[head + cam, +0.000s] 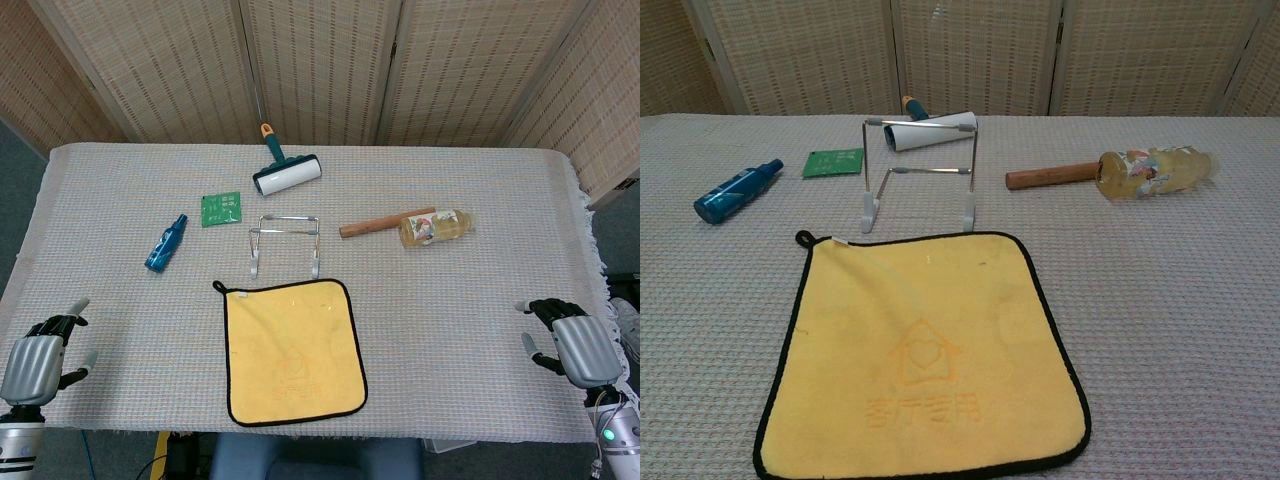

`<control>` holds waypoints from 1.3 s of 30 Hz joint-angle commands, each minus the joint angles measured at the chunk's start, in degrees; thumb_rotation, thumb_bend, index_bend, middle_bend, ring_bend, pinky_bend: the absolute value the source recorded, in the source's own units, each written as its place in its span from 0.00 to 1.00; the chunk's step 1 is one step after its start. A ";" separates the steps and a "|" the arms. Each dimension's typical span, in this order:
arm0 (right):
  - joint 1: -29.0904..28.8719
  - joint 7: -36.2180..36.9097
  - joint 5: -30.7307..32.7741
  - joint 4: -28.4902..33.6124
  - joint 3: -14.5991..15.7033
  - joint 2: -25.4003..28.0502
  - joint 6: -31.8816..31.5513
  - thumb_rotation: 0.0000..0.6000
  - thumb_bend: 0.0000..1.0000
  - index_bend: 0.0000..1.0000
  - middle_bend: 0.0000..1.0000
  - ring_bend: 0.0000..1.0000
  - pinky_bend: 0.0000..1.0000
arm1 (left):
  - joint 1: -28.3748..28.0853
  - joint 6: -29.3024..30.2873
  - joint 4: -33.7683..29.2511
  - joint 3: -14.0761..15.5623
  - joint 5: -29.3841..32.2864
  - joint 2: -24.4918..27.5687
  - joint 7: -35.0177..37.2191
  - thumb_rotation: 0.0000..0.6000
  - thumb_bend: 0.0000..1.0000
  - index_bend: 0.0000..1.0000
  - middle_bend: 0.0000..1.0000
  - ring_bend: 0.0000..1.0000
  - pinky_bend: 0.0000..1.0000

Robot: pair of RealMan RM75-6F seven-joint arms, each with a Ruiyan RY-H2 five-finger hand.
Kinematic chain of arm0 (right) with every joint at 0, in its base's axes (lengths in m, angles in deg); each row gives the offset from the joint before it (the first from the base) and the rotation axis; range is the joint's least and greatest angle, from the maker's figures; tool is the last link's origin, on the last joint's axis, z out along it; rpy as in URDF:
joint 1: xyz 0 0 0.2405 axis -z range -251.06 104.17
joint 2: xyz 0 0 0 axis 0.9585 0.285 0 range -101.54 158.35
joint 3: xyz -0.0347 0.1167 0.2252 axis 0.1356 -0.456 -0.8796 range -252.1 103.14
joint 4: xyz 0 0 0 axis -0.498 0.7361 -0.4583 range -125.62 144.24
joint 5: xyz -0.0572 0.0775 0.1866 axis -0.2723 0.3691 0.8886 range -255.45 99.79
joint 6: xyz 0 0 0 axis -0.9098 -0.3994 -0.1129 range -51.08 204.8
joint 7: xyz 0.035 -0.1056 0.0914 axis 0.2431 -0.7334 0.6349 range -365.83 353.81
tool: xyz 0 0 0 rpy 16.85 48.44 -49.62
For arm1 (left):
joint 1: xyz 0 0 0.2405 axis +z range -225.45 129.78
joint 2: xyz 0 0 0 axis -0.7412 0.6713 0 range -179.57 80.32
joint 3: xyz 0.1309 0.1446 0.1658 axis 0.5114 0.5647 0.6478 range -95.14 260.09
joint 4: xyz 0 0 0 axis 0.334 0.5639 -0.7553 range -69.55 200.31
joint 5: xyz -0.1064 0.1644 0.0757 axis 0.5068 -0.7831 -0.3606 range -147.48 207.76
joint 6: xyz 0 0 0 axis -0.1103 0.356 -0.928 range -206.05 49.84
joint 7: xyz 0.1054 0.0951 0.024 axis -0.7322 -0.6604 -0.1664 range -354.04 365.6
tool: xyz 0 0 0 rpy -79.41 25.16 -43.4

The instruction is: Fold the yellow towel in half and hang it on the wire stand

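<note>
The yellow towel point(292, 350) point(925, 352) lies flat and unfolded near the table's front edge, black-trimmed with a small loop at its far left corner. Just behind it stands the wire stand point(285, 240) point(920, 175), upright and bare. My left hand point(42, 355) hovers over the front left corner of the table, fingers apart and holding nothing. At the front right edge hovers my right hand point(572, 340), fingers also apart, nothing in it. Both hands are far from the towel and absent from the chest view.
A blue bottle point(166, 243) and a green card point(221, 209) lie left of the stand. A lint roller point(285, 172) lies behind it. A wooden stick point(385, 223) and a clear yellowish bottle point(436, 226) lie to the right.
</note>
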 commanded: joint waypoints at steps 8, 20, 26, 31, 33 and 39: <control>-0.03 0.12 -0.27 0.29 0.45 0.20 0.08 1.00 0.44 0.31 0.38 0.34 0.34 | -0.35 -0.62 0.80 0.63 -1.16 -0.03 1.16 1.00 0.34 0.16 0.39 0.31 0.38; -0.12 0.30 -1.96 0.69 1.00 0.06 -0.83 1.00 0.43 0.31 0.38 0.34 0.34 | -1.81 -1.62 3.03 2.82 -7.00 1.48 6.94 1.00 0.35 0.29 0.44 0.40 0.40; -0.53 0.17 -3.00 1.49 1.42 0.19 -0.60 1.00 0.43 0.31 0.38 0.34 0.34 | -3.46 -3.45 4.24 5.20 -11.64 2.51 8.25 1.00 0.34 0.42 0.66 0.61 0.62; -1.42 -0.09 -4.26 2.20 1.83 0.27 0.25 1.00 0.43 0.31 0.38 0.34 0.34 | -6.32 -4.36 7.81 7.80 -19.05 1.45 11.35 1.00 0.34 0.46 0.87 0.80 0.84; -1.73 -0.20 -4.64 2.39 1.98 0.20 0.59 1.00 0.43 0.31 0.38 0.34 0.34 | -7.58 -4.69 9.07 8.74 -21.85 0.95 12.13 1.00 0.34 0.46 0.89 0.82 0.86; -2.41 -0.44 -5.32 2.90 2.35 -0.12 1.29 1.00 0.43 0.31 0.38 0.34 0.34 | -11.14 -5.10 13.13 11.33 -29.50 -1.99 12.81 1.00 0.33 0.45 0.96 0.88 0.90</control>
